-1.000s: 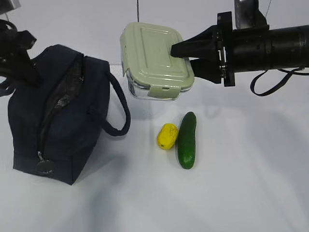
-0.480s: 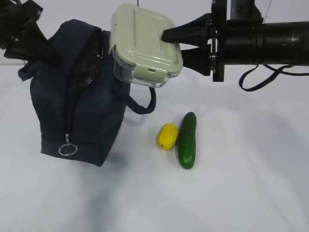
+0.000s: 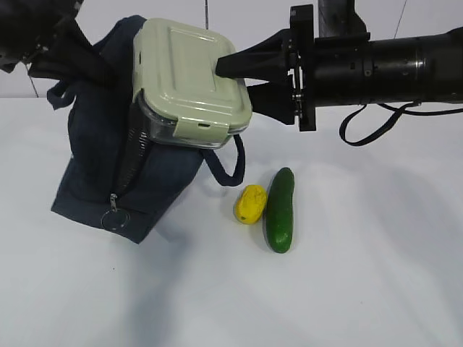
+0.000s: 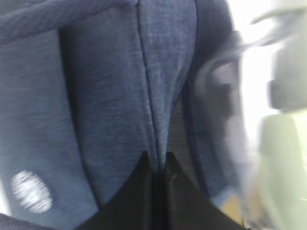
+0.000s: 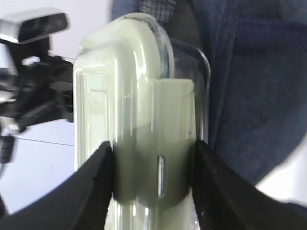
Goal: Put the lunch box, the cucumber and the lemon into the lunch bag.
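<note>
The lunch box (image 3: pixel 189 79), clear with a sage-green lid, hangs tilted in the air, and my right gripper (image 3: pixel 235 78) is shut on its right end. In the right wrist view both fingers (image 5: pixel 96 182) press the lunch box (image 5: pixel 139 96) across its lid latch. The box is up against the open zippered top of the navy lunch bag (image 3: pixel 94 152). The bag is held tilted in the air, its ring pull (image 3: pixel 113 219) hanging low. My left gripper (image 3: pixel 87 61) is shut on the bag's fabric (image 4: pixel 115 86) at the top left. The lemon (image 3: pixel 251 203) and the cucumber (image 3: pixel 280 210) lie side by side on the table.
The white tabletop (image 3: pixel 362 282) spreads in front and to the right of the fruit. A black cable loop (image 3: pixel 362 124) hangs under the right arm. One bag handle (image 3: pixel 230 165) dangles just left of the lemon. The left arm (image 5: pixel 29 91) shows in the right wrist view.
The left gripper has pulled the bag upward and tipped it toward the right. The right gripper has carried the lunch box leftward, up to the bag's opening. Lemon and cucumber stayed put.
</note>
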Controlling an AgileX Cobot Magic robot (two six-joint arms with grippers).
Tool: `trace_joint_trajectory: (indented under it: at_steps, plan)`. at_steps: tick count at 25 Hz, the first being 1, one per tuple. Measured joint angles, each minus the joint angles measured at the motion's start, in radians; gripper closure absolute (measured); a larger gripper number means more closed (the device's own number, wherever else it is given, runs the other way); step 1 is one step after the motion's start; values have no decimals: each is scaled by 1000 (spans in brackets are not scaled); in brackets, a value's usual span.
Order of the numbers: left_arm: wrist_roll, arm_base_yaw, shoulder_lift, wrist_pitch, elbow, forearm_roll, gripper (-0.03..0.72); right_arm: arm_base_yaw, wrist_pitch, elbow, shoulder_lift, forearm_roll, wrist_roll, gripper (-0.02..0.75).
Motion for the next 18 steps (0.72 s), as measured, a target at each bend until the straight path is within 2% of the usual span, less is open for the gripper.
trace_joint_trajectory:
  at_steps: [4, 9, 18]
  plan:
    - [29, 0, -14, 34, 0, -56, 696, 0, -70, 0, 0, -40, 0, 358]
    - [55, 0, -14, 61, 0, -94, 696, 0, -148, 0, 34, -28, 0, 358]
    - [171, -1, 18, 88, 0, -252, 696, 32, -139, -9, 72, 36, -17, 358]
